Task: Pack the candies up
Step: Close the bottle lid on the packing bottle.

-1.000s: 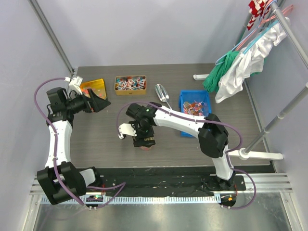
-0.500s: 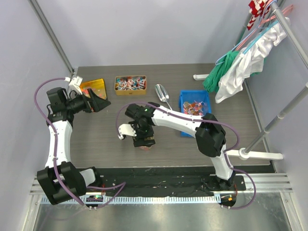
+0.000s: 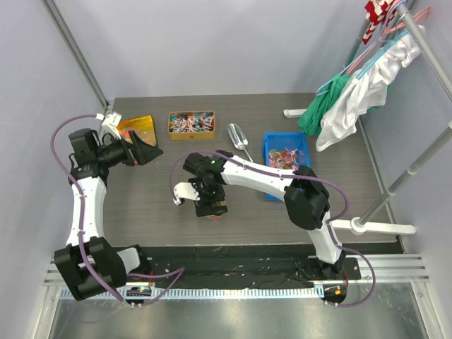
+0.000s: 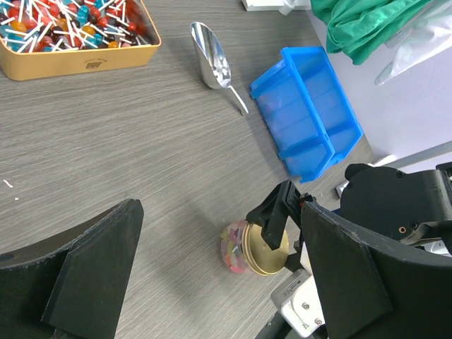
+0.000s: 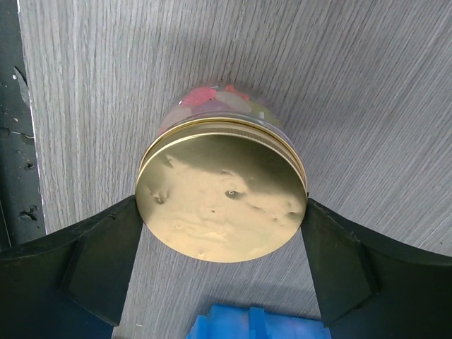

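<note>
The candies (image 5: 215,99) fill a clear jar (image 4: 236,248) down by the grey surface (image 3: 141,205), apart from the blue bin (image 4: 305,120) — its gold lid (image 5: 212,183) sits between the open right claw (image 5: 221,206) fingers. The left claw (image 4: 222,212) gapes wide, holding nothing.

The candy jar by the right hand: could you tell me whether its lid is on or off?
On. The gold lid caps the jar, candies showing through the glass beneath; the right hand's open fingers flank its rim.
</note>
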Motion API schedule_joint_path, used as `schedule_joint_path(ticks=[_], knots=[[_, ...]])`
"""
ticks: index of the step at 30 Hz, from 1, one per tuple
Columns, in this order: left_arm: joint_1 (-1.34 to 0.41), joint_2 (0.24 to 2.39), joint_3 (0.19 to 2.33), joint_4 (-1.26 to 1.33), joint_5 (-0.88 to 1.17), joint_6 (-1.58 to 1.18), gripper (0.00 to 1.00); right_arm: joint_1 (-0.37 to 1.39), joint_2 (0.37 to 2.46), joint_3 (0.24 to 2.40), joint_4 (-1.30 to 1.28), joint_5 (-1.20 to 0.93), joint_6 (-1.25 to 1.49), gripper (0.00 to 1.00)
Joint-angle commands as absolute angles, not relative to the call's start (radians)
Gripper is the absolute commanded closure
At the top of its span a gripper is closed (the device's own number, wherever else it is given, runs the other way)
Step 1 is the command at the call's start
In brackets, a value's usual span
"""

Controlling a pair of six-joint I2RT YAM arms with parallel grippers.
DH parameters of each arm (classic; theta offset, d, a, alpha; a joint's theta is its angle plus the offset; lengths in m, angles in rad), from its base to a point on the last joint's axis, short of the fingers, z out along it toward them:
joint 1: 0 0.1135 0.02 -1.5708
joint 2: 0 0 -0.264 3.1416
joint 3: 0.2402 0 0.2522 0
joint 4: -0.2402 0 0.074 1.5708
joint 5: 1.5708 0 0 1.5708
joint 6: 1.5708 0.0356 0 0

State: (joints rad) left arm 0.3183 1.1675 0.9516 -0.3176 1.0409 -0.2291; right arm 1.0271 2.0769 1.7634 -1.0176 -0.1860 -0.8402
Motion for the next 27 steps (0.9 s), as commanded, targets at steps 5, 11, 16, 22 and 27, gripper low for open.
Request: schedule_joint_path(ticks=[5, 11, 16, 22, 27], knots=[[0.319, 1.17, 0.956, -0.27, 1.081, -0.233, 0.02, 0.999, 2.095, 1.764, -0.994, -0.219, -0.835, 0.08], [0.236, 1.161, 1.0, -0.389, 0.97, -0.005, 0.0, 0.954, 2.118, 1.759, -0.959, -0.258, -0.766, 0.13], [0.135, 1.12, 0.928, -0.359, 0.862, 0.167, 0.0, 0.92, 2.129, 1.755, -0.89, -0.219, -0.625, 0.17], [0.077, 1.046, 0.746, -0.161, 0.816, 0.258, 0.0, 0.884, 2.117, 1.746, -0.867, -0.209, -0.532, 0.16], [0.009, 1.058, 0.644, 0.007, 0.782, 0.327, 0.0, 0.85, 2.12, 1.762, -0.874, -0.15, -0.512, 0.15]])
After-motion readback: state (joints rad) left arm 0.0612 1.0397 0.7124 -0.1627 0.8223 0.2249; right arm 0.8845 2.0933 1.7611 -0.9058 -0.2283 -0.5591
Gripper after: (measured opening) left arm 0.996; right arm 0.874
